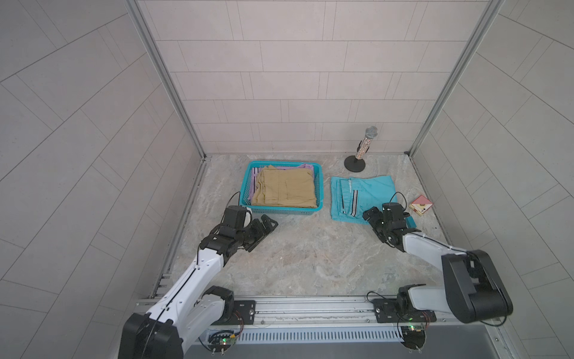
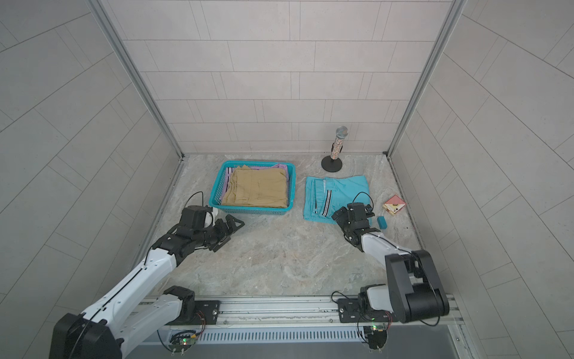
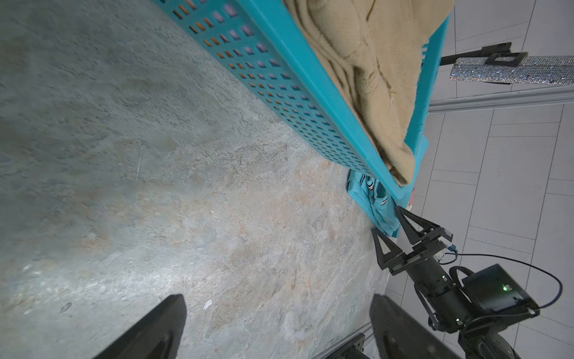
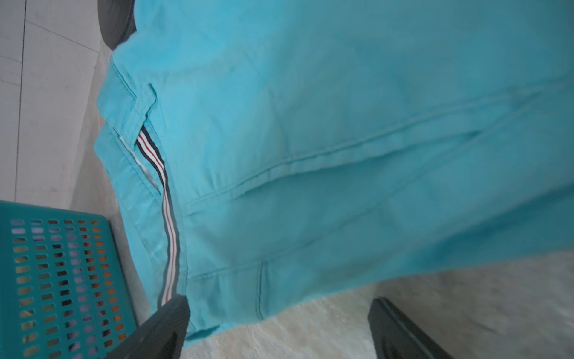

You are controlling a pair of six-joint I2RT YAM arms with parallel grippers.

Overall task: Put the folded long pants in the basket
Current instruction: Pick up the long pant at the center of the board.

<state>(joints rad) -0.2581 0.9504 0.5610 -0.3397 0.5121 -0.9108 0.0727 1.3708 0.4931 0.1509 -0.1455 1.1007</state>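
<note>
A marbled stone-look tabletop lies between pale tiled walls. Nearest, the left gripper hovers empty with its jaws spread wide, just beside the near left corner of the rectangular turquoise perforated plastic basket. The right gripper, jaws also apart, sits at the near edge of the folded turquoise pants with striped side trim, which lie on the table right of the basket. In the basket, folded khaki pants lie on top of lilac pants. A small teal block and a pink-and-cream box lie further right. A glittery microphone on a black round stand is at the far wall.
</note>
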